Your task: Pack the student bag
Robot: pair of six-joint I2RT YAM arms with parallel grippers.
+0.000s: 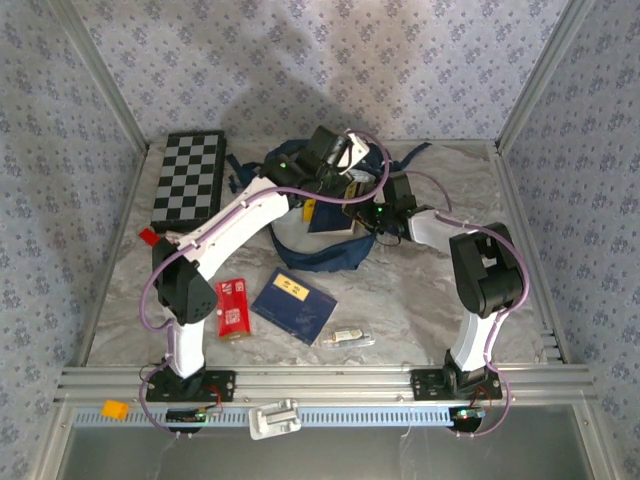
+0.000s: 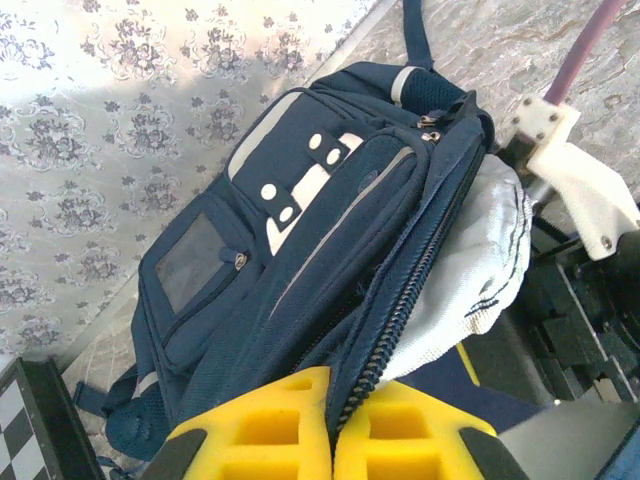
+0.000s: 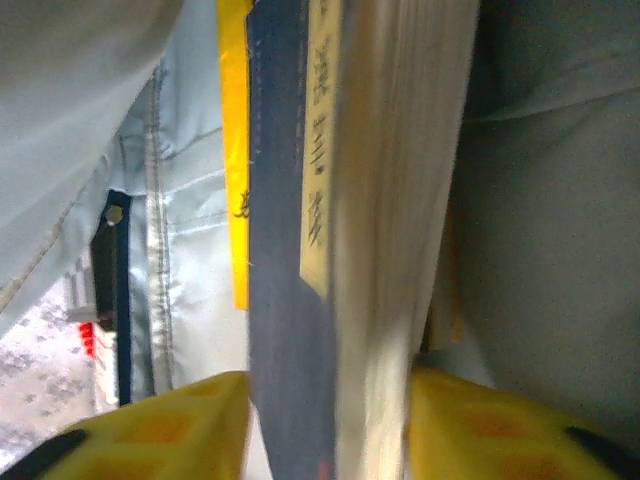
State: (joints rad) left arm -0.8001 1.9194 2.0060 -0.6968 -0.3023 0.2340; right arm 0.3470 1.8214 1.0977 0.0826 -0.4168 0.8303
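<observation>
Left claw (image 2: pixel 332 398) pinches navy fabric student bag (image 2: pixel 300 260) open; right claw (image 3: pixel 325 400) flanks thick blue book (image 3: pixel 288 250) inside, grip unclear. Thin blue book (image 1: pixel 293 305) and red packet (image 1: pixel 231 305) unpacked on desk (image 1: pixel 420 290).

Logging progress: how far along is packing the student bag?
Done: navy fabric backpack unzipped, left end effector pinching its zipper edge. In hand: a dark blue book between the fingers of the right end effector, inside the lining. Left: second dark blue book, red packet, checkered board on the table.
</observation>
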